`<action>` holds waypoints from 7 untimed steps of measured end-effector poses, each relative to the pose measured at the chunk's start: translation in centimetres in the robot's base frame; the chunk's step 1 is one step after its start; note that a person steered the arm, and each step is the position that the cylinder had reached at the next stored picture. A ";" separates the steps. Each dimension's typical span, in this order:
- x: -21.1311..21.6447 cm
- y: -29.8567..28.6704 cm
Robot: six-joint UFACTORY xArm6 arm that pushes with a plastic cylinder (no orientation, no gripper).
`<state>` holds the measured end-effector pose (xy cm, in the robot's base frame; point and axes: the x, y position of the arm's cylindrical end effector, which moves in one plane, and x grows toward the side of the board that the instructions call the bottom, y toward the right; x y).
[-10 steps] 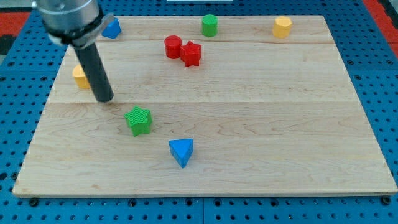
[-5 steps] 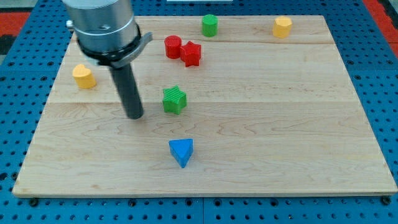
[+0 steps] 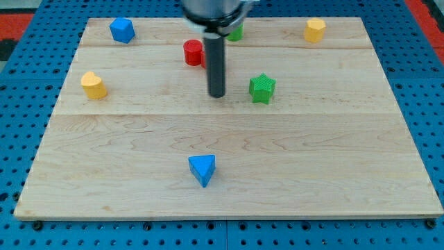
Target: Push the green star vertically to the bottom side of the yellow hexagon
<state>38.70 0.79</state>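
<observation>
My tip point(image 3: 217, 95) rests on the bench point(image 3: 312, 173), just to the view's left of the green star point(image 3: 262, 89), a small gap between them. There is no gripper, only the rod. The star sits flat, no long axis evident. From the star, the yellow hexagon point(image 3: 315, 30) lies well toward the view's upper right; the red cylinder point(image 3: 193, 52) stands up-left, beside the rod.

a robotics lab: wooden board point(image 3: 333, 153) on a blue perforated bench point(image 3: 430, 83).
</observation>
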 end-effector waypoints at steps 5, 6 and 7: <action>3.5 13.6; 4.4 15.1; 7.3 14.7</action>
